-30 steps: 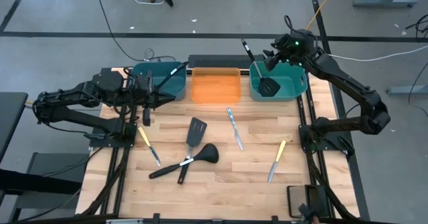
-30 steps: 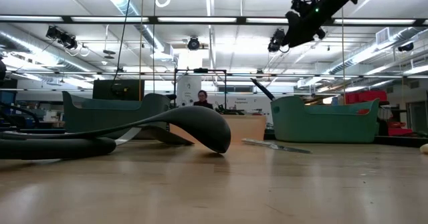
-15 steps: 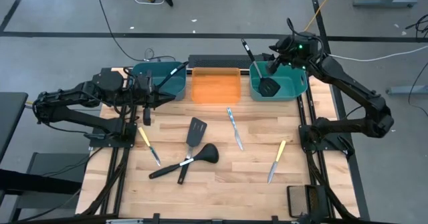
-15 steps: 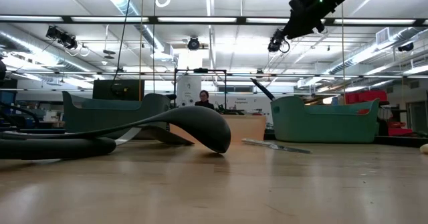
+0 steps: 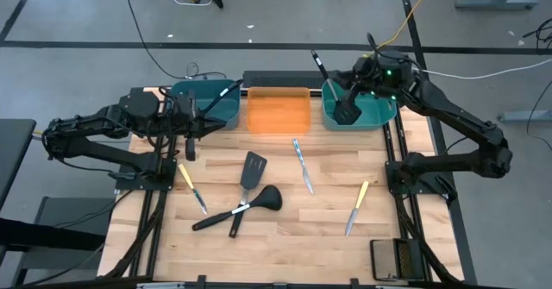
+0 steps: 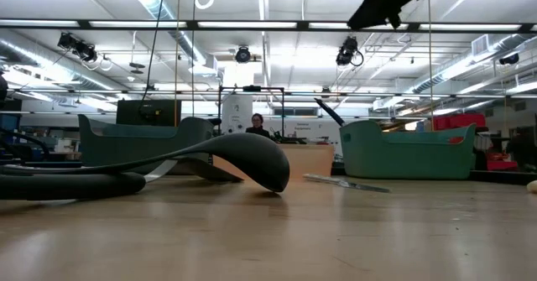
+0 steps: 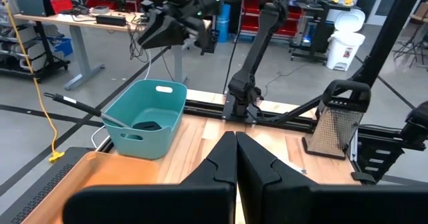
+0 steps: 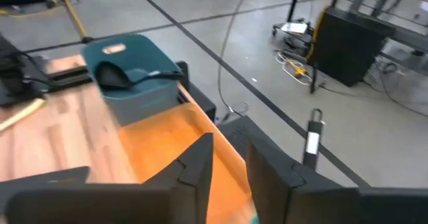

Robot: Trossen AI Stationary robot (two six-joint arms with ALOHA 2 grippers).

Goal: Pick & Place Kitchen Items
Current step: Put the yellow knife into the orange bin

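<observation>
A black slotted spatula (image 5: 344, 111) lies in the right teal bin (image 5: 379, 116), its handle (image 5: 318, 64) sticking out over the far rim. My right gripper (image 5: 357, 76) hovers above that bin, open a little and holding nothing (image 8: 231, 158). A black ladle (image 8: 115, 76) rests in the left teal bin (image 5: 222, 112). On the table lie a second spatula (image 5: 252, 169), a second ladle (image 5: 267, 198), a silver knife (image 5: 303, 166) and two yellow-handled knives (image 5: 191, 188) (image 5: 356, 208). My left gripper (image 7: 235, 142) waits shut by the left bin.
An orange bin (image 5: 279, 112) stands between the two teal ones along the far edge. A metal grater (image 7: 334, 116) stands near the table's right front corner. A person (image 6: 254, 123) sits in the room beyond the table.
My right gripper has drawn back a little from above the bin toward the table's right and near side, rising slightly and swinging to point more toward the left. The spatula stays in the bin.
</observation>
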